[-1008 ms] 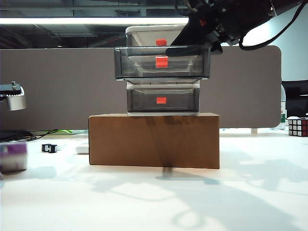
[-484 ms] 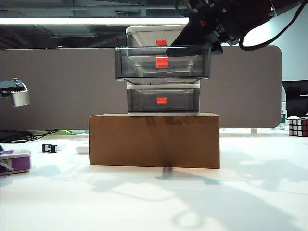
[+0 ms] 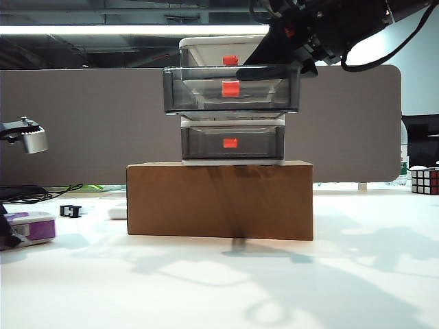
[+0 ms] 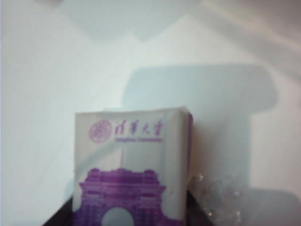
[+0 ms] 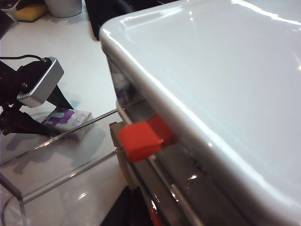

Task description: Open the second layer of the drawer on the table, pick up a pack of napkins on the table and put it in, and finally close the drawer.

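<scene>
Now our left gripper (image 3: pixel 8 233) narrows around the pack of napkins (image 3: pixel 31 226), grip unconfirmed; right gripper's jaws unseen, second layer (image 3: pixel 231 89) open.

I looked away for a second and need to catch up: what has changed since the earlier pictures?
The pack of napkins shifted right along the table, and the left hand moved along with it, jaws narrowing; a firm grip isn't visible. The right hand stayed at the pulled-out second layer, and the drawer is unchanged.

The pack of napkins (image 4: pixel 131 169) (purple arch and lettering printed on its white wrapper) lies on the white table (image 4: pixel 42 84), shadows falling beyond it.
</scene>
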Motion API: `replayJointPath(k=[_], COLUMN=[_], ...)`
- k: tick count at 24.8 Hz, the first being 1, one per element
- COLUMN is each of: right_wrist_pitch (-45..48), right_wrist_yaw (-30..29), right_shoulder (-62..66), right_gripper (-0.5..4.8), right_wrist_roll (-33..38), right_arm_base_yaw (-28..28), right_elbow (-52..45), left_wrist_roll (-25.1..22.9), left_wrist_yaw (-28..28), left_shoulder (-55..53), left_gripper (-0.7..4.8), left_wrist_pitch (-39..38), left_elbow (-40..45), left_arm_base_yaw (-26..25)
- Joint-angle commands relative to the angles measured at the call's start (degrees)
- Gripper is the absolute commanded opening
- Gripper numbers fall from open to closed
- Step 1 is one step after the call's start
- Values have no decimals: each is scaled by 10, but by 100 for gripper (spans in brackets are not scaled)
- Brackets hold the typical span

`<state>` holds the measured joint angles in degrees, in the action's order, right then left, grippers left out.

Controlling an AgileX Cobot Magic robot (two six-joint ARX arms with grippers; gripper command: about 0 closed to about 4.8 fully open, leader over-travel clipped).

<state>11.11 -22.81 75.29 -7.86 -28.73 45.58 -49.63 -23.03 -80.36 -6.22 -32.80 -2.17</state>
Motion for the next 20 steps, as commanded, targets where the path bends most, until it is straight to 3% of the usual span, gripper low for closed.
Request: replayJointPath(k=[1, 3, 11, 18, 20], right_wrist_pitch=[-2, -2, -5, -8, -16], right_wrist_yaw=[-3, -3, -3, 0, 0], right_shoulder=[-2, -2, -6, -49, -71], right_gripper=[-5, -5, -5, -5, -5], right_wrist_roll=[-1, -1, -1, -1, -1], right_arm_base_yaw=[0, 0, 0, 0, 0], right_elbow=[4, 4, 4, 4, 4], left_wrist_roll=[31, 47, 109, 105, 105], left_wrist_yaw=[-17, -17, -15, 5, 3], left_shoulder=[-4, -4, 43, 209, 252], left_gripper=[114, 79, 81, 124, 124], left_wrist_pitch=[12, 14, 3, -24, -30], left_elbow=[0, 0, -24, -62, -83], left_arm_base_yaw=[0, 0, 8, 99, 162])
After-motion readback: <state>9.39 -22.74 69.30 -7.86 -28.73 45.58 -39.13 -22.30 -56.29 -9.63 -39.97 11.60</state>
